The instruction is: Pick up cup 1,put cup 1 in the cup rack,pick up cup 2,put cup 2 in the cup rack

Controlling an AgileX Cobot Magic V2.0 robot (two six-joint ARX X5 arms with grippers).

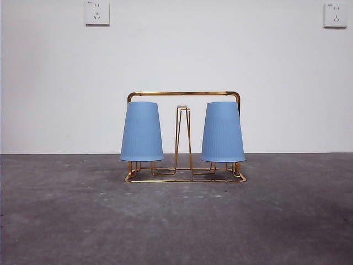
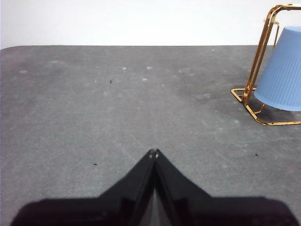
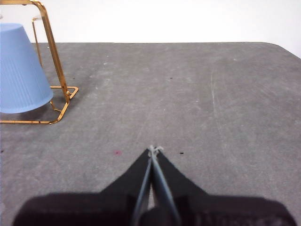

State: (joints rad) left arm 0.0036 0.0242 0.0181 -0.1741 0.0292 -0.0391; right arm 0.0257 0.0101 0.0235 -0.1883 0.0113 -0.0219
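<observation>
White wall with two sockets (image 1: 96, 12) behind grey table (image 1: 176, 221). Front view: gold cup rack (image 1: 185, 95) stands mid-table; two blue cups upside down on its pegs, cup 1 (image 1: 142, 131) at one end, cup 2 (image 1: 222, 132) at other, bare centre peg (image 1: 183, 138) between. Left wrist view: left gripper (image 2: 153, 152) pressed together, empty, well apart from rack. Right wrist view: right gripper (image 3: 153, 149) pressed together, empty, well apart from rack's opposite end.
</observation>
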